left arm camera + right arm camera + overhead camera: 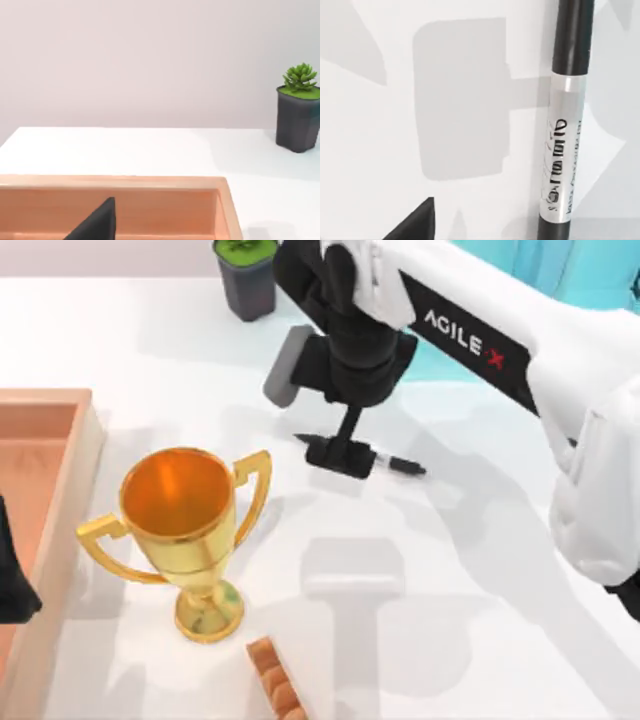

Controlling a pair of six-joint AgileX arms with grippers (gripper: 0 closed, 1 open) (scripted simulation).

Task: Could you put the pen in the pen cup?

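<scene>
The right arm carries "AGILE X" in white on a black band, the X in red. On the pen [562, 150] the white middle barrel has small dark print, but I cannot read it as words; in the right wrist view the barrel runs close past the camera, black at both ends.

On the table [450, 620] the pen lies flat near the middle, its black ends sticking out on both sides of the right gripper [341, 454]. That gripper is down at the pen and seems to straddle it; whether its fingers have closed on the barrel I cannot tell.

One gold trophy [185, 530] with two handles stands upright to the left of the pen, well apart from it. One black pot [297, 120] with a green plant stands at the far edge of the table. One wooden tray [222, 200] lies along the left side. The left gripper [12, 575] sits over that tray at the left edge; its finger state cannot be made out either. A small brown object [275, 680] lies at the near edge below the trophy
</scene>
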